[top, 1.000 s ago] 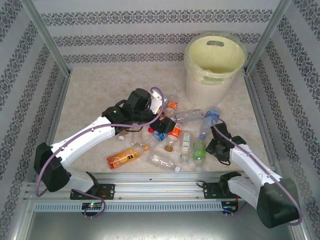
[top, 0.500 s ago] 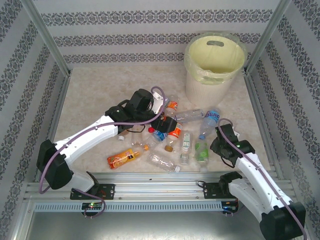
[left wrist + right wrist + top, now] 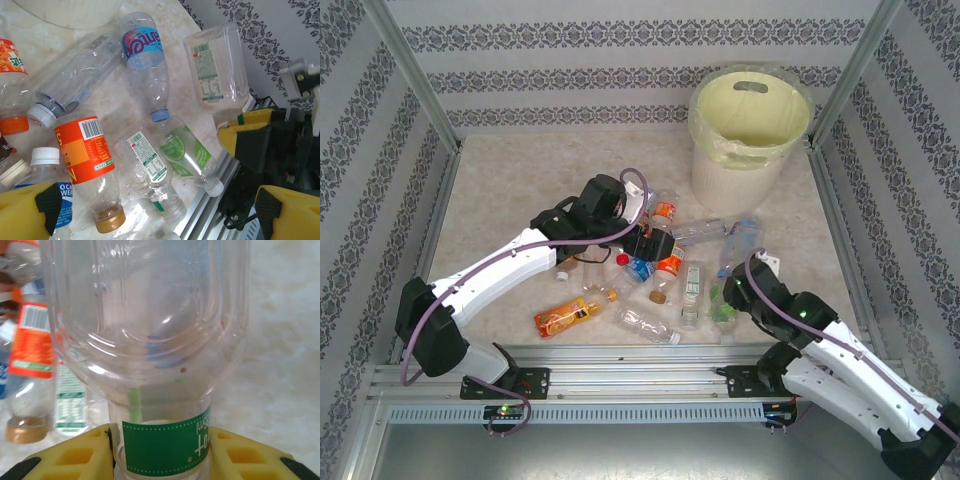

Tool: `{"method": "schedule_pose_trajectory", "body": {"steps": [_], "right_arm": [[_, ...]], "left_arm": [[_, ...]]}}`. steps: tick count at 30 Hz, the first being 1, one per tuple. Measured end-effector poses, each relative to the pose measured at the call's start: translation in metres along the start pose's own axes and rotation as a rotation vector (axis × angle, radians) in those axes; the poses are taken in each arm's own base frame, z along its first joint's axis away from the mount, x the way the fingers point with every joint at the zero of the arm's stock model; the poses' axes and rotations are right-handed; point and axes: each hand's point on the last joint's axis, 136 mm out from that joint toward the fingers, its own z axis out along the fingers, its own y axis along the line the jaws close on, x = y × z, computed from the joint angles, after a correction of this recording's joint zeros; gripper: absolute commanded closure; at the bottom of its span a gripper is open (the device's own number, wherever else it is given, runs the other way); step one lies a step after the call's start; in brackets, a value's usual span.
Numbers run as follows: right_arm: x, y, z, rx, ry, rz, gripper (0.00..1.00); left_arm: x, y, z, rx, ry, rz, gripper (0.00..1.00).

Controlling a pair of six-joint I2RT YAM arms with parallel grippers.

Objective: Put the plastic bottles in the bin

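Since one second ago the right arm has swung. Its elbow now lies low at the right corner of the top view, and the right gripper (image 3: 733, 291) has come a little to the left, beside the green-labelled bottle (image 3: 717, 305). The left arm has almost not moved.

The right gripper (image 3: 165, 452) is closed on the neck of a clear bottle (image 3: 150, 315). Its two yellow fingers (image 3: 75, 457) press the neck from both sides, just at the green band, and the body of the bottle stands out beyond the fingertips. In the left wrist view this bottle (image 3: 215, 65) shows a white label and is tilted, with its body away from the fingers. In the top view it (image 3: 740, 245) points from the gripper toward the far side. The bin (image 3: 740, 175) stands well apart behind it, at the far right corner of the table (image 3: 520, 190).

The left gripper (image 3: 160, 215) is spread wide and holds nothing. It hovers over the pile of bottles (image 3: 670, 260) in the middle of the table. Below and between its fingers lie an orange-labelled bottle (image 3: 85, 155) with a gold cap, a white-labelled bottle (image 3: 147, 160) and the green-labelled one, close together. A blue-labelled bottle (image 3: 145, 45) lies farther out. One orange bottle (image 3: 565, 317) lies at the near left edge of the pile.
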Motion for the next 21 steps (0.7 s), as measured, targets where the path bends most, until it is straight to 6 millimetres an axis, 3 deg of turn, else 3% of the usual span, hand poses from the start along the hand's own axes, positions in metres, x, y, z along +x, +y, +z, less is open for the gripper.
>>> {"method": "schedule_pose_trajectory", "body": {"steps": [5,12,17,21], "right_arm": [[0.006,0.04,-0.001,-0.1,-0.026,-0.135,0.63],[0.01,0.111,-0.005,-0.219,-0.062,-0.3,0.63],[0.001,0.147,-0.009,-0.294,-0.099,-0.318,0.64],[-0.005,0.166,-0.015,-0.354,-0.115,-0.326,0.64]], "left_arm": [[-0.006,0.001,0.0,0.036,-0.011,-0.049,0.0],[-0.016,0.003,0.003,0.077,-0.063,-0.124,0.0],[0.001,0.013,0.002,0.065,-0.094,-0.209,0.0],[0.014,0.019,-0.012,0.041,-0.144,-0.267,0.0]]}}
